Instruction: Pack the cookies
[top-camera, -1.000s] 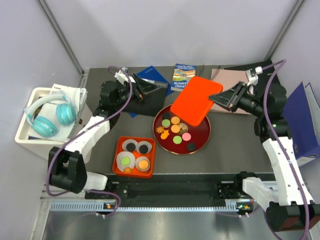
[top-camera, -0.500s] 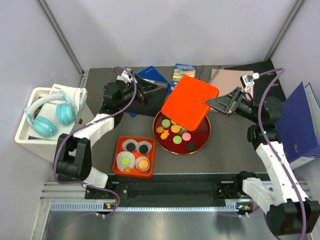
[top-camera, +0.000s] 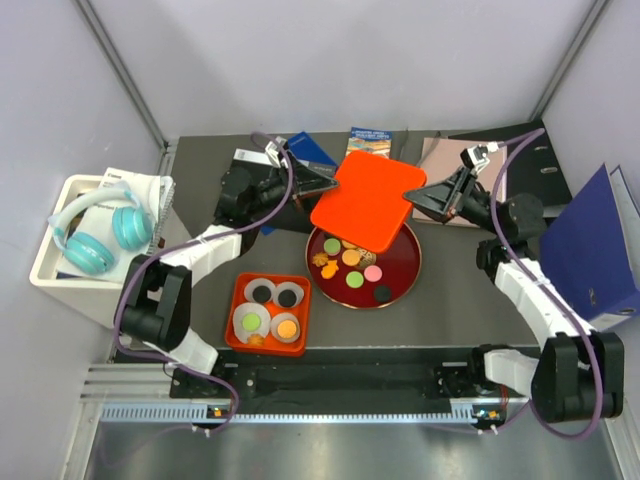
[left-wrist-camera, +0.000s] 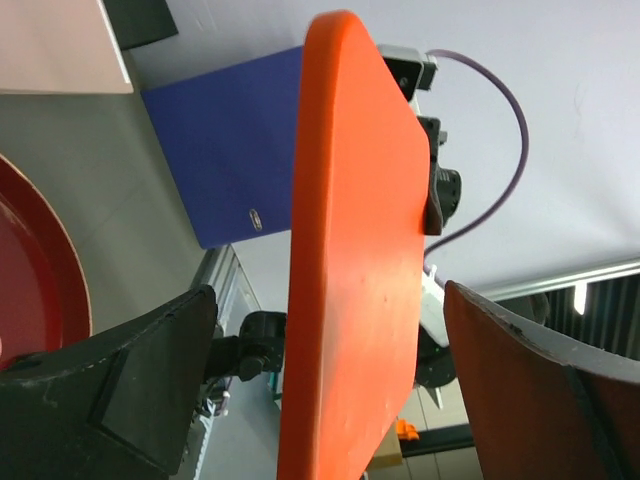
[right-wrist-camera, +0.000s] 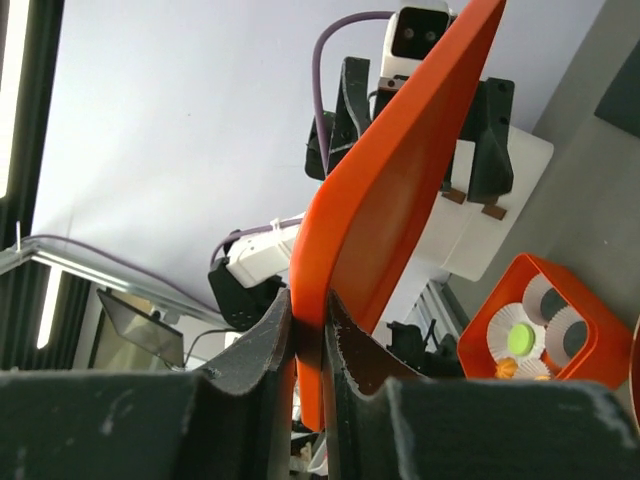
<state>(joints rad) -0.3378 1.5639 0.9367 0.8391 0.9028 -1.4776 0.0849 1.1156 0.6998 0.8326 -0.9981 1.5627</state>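
A: What is new on our side?

B: The orange lid (top-camera: 368, 200) has travelled leftward. Our right gripper (top-camera: 425, 196) has it pinched by one edge, its fingers (right-wrist-camera: 262, 365) drawn almost together with only the lid's rim between them, and it has swung the lid across toward our other arm.

A: And our left gripper (top-camera: 318, 182)?

B: It has come up to meet the lid. Its fingers (left-wrist-camera: 140, 385) are spread as wide as they go. The lid's free edge now stands in the gap between them, apart from both pads as far as we can tell, so we hold nothing on that side yet.

A: Where are the cookies (top-camera: 350, 262)?

B: Most lie loose in the red tray (top-camera: 405, 275), below both sets of fingers and partly under the lid. A few sit in paper cups (top-camera: 262, 320) inside the orange box (top-camera: 233, 300), well apart from the left fingers, on their near side.

A: What does that mean for packing?

B: We judge that a handover or a two-handed hold of the lid is being set up. Packing looks nearly done, with the box's paper cups all filled.
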